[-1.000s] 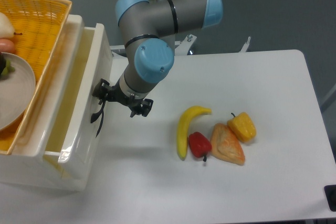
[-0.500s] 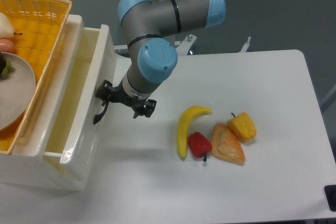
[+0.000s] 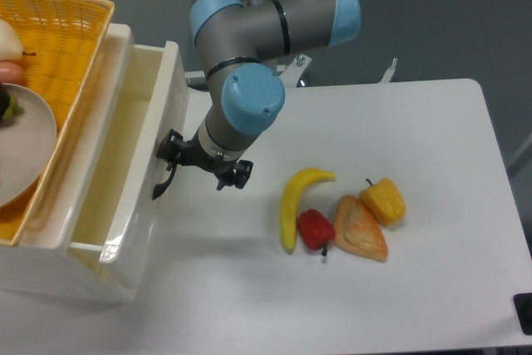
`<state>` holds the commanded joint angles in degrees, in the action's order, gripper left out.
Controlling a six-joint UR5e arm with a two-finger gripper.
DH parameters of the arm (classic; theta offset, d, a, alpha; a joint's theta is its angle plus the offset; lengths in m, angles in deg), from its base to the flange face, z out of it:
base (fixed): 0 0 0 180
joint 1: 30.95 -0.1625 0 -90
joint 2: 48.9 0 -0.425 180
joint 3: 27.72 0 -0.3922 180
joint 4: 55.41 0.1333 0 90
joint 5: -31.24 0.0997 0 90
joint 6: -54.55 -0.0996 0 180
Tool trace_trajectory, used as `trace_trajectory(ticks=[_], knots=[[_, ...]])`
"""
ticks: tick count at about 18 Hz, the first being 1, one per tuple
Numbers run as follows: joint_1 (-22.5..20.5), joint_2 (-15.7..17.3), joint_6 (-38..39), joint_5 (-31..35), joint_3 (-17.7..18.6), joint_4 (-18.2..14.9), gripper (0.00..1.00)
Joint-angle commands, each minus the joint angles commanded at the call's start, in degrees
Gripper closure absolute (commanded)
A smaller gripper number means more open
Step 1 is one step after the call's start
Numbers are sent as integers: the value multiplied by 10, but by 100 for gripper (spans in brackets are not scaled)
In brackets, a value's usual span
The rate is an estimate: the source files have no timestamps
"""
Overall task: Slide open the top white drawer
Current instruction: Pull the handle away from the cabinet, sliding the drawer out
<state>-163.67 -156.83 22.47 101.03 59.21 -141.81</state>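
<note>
At the left of the white tabletop (image 3: 399, 122), the grey robot arm with pale blue joint caps (image 3: 249, 101) reaches down from the top edge and bends toward the cabinet, its wrist angled so the black claw (image 3: 204, 165) points at the front panel of the glossy white top drawer (image 3: 137, 205). That drawer stands pulled out from the cabinet, its pale yellowish inside showing from above. One claw finger sits at the drawer's curved black handle (image 3: 164, 182) and the other lies out over the tabletop, so the claw looks spread fairly wide, though whether it touches the handle is hard to make out. One drawer is visible; any lower one is hidden beneath it. On top of the cabinet rests one yellow woven basket (image 3: 62, 47), cut off by the left edge, holding one white plate (image 3: 25, 151) and bits of food too cropped to name. Well apart to the right lie four items in a cluster: one yellow banana (image 3: 297, 199), one small red pepper (image 3: 316, 228), one orange wedge-shaped piece (image 3: 361, 228) and one yellow pepper (image 3: 384, 200).
</note>
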Motion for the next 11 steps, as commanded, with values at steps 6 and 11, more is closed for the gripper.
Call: trace_trajectory(ticks=[6, 11], knots=[[-11, -2, -28, 0, -3, -3, 0], [-18, -1, -33, 1, -3, -4, 0]])
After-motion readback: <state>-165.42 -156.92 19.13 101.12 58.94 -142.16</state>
